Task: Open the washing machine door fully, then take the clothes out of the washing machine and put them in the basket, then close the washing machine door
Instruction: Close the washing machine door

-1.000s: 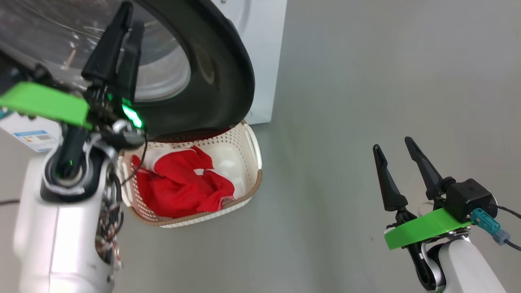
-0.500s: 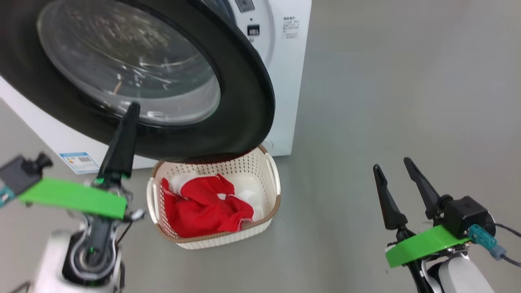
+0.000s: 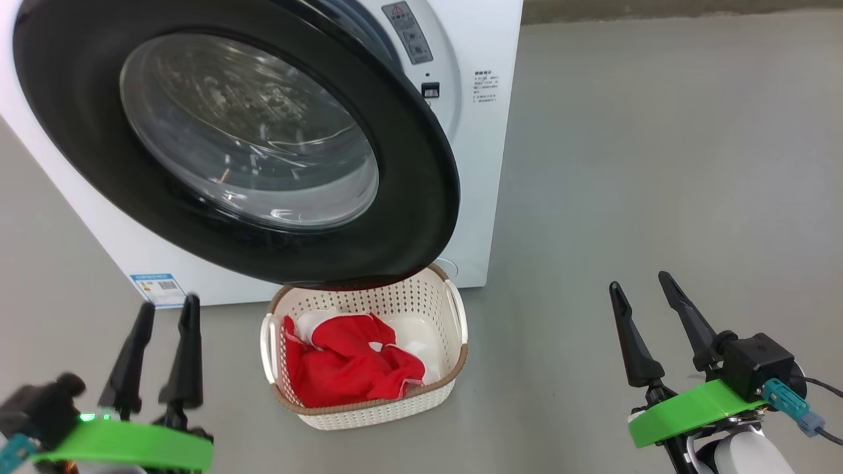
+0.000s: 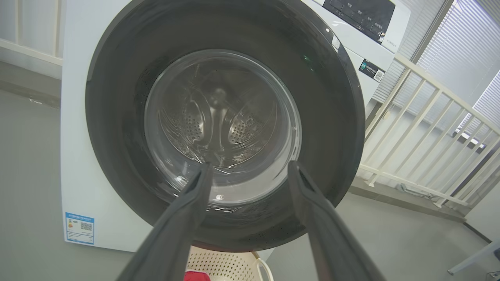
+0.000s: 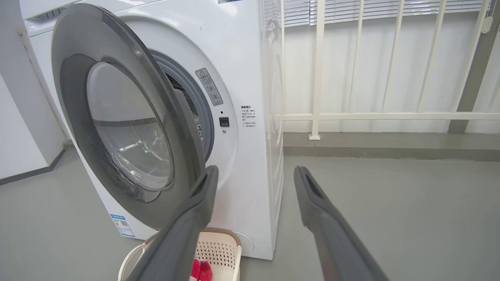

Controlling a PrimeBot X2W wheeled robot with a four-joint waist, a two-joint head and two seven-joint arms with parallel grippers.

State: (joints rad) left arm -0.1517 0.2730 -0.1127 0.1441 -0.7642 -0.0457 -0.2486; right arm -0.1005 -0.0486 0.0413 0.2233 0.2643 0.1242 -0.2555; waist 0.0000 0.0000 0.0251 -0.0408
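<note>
Washing machine door [image 3: 250,131] ajar above basket [image 3: 395,408] of clothes [image 3: 349,368], white railing [image 5: 318,78] nearby, left hand [image 3: 168,304] and right hand [image 3: 639,282] open

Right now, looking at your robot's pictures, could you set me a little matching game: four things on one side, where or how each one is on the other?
1 clothes
2 washing machine door
3 basket
4 right gripper

A on the floor, below the door's lower edge
B open, holding nothing
C red heap inside the basket
D ajar, swung out from the washing machine

Pairs: 1-C, 2-D, 3-A, 4-B
</note>
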